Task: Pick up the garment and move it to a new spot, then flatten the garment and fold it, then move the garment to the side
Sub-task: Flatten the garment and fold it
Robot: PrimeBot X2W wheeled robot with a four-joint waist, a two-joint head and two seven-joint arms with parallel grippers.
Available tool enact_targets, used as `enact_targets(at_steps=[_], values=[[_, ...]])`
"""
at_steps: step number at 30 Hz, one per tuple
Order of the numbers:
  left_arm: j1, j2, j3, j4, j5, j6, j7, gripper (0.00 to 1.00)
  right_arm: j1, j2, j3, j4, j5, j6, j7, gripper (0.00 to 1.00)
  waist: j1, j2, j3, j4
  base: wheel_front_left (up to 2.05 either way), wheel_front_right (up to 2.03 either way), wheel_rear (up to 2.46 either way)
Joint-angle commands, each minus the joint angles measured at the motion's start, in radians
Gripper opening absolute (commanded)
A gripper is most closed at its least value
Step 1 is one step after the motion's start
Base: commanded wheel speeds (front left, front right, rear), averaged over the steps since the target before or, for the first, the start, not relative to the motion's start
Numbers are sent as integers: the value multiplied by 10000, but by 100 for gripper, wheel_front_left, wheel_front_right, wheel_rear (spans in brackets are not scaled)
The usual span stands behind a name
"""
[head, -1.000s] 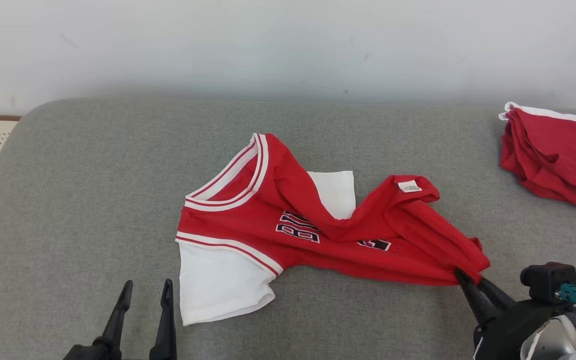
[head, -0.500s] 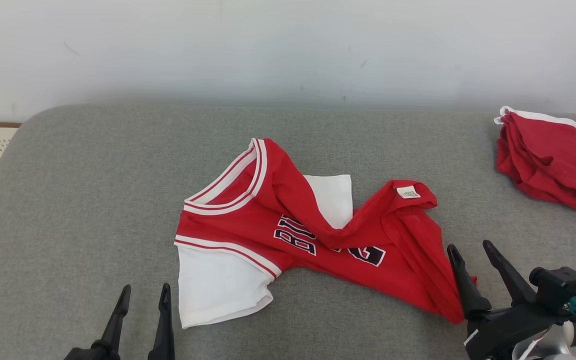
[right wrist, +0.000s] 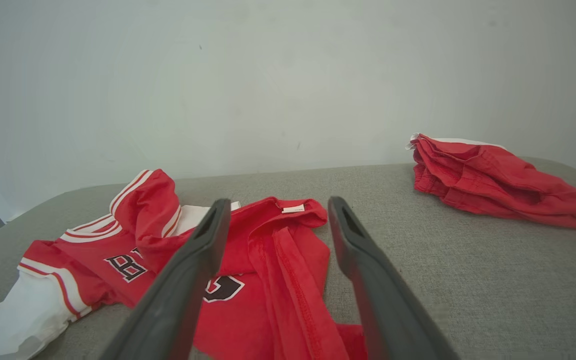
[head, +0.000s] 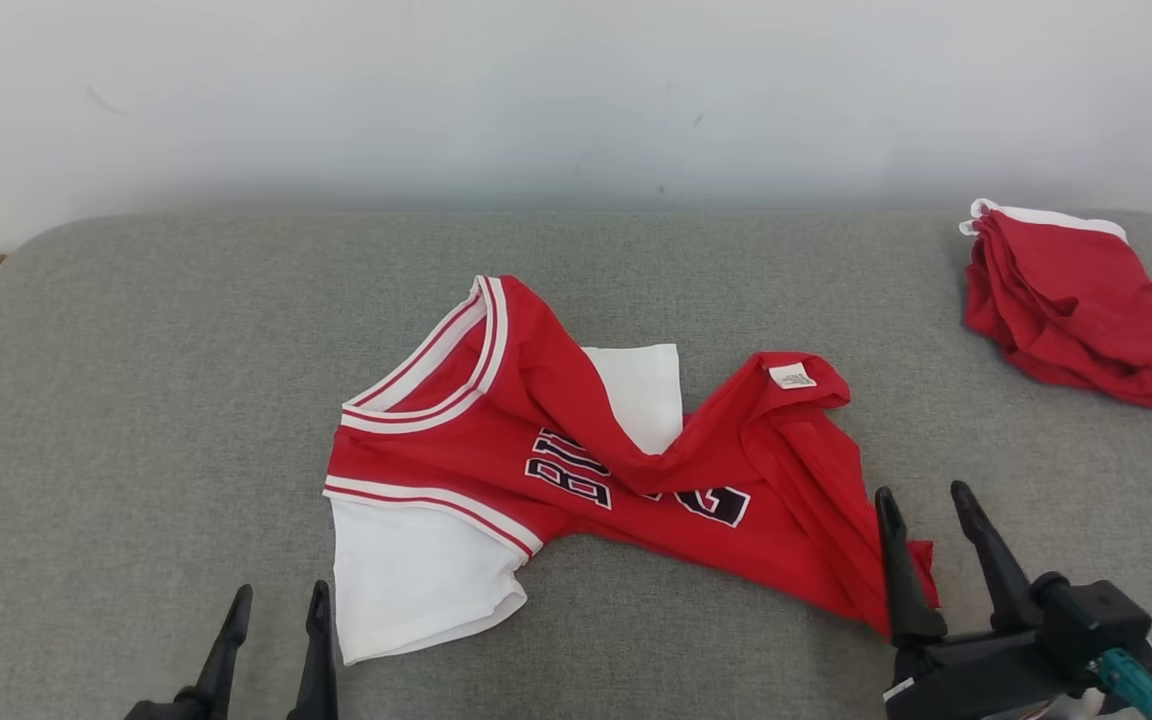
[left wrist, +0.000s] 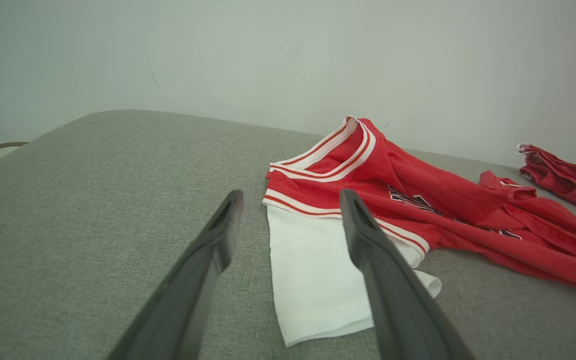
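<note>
While both arms sit low at the near edge in head view, the jersey (head: 576,470) lies crumpled approx. mid on the grey cushion (head: 136,400), not flat. Red body is twisted, collar (head: 436,380) w/ white-red stripes points toward the wall (head: 536,90), and one white sleeve (head: 416,580) is spread at near left. A 2nd white patch pokes out behind the central fold, and a small white label (head: 792,376) sits on a turned-over flap at right. Black lettering is partly hidden by the fold. Right gripper (head: 920,490) has jaws wide apart, holding nothing. Its left finger overlaps the jersey's near-right corner & a bit of red cloth shows btwn the fingers; contact w/ the cloth can't be told. Left gripper (head: 280,590) also has jaws wide apart, empty, just beside the white sleeve's left edge, over bare grey fabric. A 2nd red garment (head: 1066,310), folded w/ a white edge, sits at far right of the cushion, well apart from the jersey.
</note>
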Motion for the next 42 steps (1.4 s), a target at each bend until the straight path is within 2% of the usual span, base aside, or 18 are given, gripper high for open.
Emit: enact_targets(at_steps=[1, 11, 20, 25, 26, 27, 31, 42], values=[[-78, 0, 15, 132, -4, -27, -58, 100, 155, 77, 20, 74, -97, -2, -70, 100, 0, 0, 44, -50, 0, 0, 0], [-676, 3, 6, 1907, -62, -443, -58, 100, -367, 314, 237, 482, -342, -2, -279, 100, 0, 0, 389, -542, 0, 0, 0], [-1229, 39, 140, 3684, 139, -415, -58, 100, -564, 341, 323, 712, -349, -1, -393, 100, 0, 0, 604, -933, 0, 0, 0], [-1361, 21, 51, 4370, -16, -598, -26, 100, -610, 355, 335, 767, -377, -2, -406, 100, 0, 0, 619, -919, 0, 0, 0], [-1399, 19, 23, 4401, -41, -620, -26, 16, -613, 352, 341, 779, -382, -2, -412, 100, 0, 0, 615, -901, 0, 0, 0], [-1418, 15, -16, 4366, -52, -636, -26, 0, -614, 343, 339, 784, -385, -2, -418, 100, 0, 0, 608, -865, 0, 0, 0], [-1442, 19, -70, 4121, -95, -600, -33, 0, -545, 312, 303, 810, -394, -2, -437, 100, 0, 0, 526, -581, 0, 0, 0], [-656, 17, 185, 2910, -33, -416, -36, 0, -290, 242, 34, 1046, -380, -2, -446, 100, 0, 0, 53, 715, 0, 0, 0]])
